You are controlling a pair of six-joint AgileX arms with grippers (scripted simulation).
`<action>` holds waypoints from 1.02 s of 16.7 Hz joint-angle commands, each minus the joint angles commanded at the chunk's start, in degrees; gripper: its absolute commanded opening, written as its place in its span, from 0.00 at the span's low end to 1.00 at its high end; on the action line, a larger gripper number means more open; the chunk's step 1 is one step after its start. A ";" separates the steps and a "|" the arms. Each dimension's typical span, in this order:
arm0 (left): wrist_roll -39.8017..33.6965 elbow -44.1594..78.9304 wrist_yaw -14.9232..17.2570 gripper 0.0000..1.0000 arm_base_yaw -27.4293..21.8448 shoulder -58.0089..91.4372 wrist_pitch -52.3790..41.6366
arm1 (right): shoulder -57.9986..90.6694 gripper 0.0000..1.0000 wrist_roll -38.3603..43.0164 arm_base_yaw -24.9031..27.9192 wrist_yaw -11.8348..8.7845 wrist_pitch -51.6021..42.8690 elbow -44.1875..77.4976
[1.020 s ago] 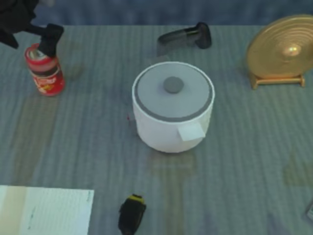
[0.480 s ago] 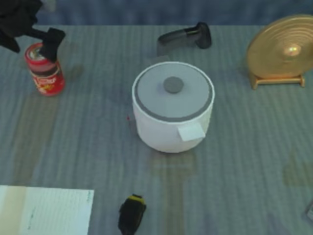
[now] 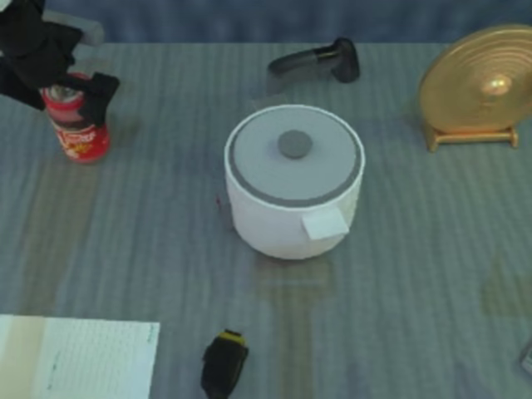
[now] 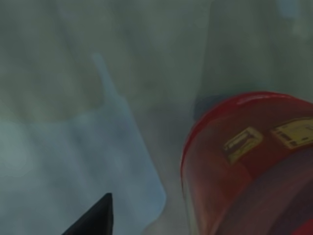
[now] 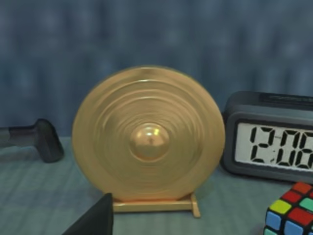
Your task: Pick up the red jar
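The red jar (image 3: pixel 81 137) stands upright at the table's far left, red lid up and its white-yellow label facing the front. My left gripper (image 3: pixel 65 83) is open and straddles the jar's top, with one black finger (image 3: pixel 101 88) on its right and the other on its left. In the left wrist view the jar (image 4: pixel 244 161) fills the near side, and one fingertip (image 4: pixel 98 220) stands apart from its wall. My right arm is out of the top view; one dark fingertip (image 5: pixel 98 220) of its open gripper shows in its wrist view.
A large white pot (image 3: pixel 295 179) with a grey lid stands mid-table. A gold disc on a stand (image 3: pixel 478 83) is at the far right, with a black handheld device (image 3: pixel 316 60) behind the pot. A black-yellow object (image 3: pixel 224 362) and a white sheet (image 3: pixel 75 357) lie in front. A digital clock (image 5: pixel 269 142) and a colour cube (image 5: pixel 293 210) are to the right of the disc.
The left gripper has come down and turned over the jar, so its fingers now stand on both sides of the lid. The jar has stayed in place.
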 joint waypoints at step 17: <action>0.00 0.00 0.00 0.00 0.00 0.00 0.00 | 0.00 1.00 0.00 0.00 0.00 0.00 0.00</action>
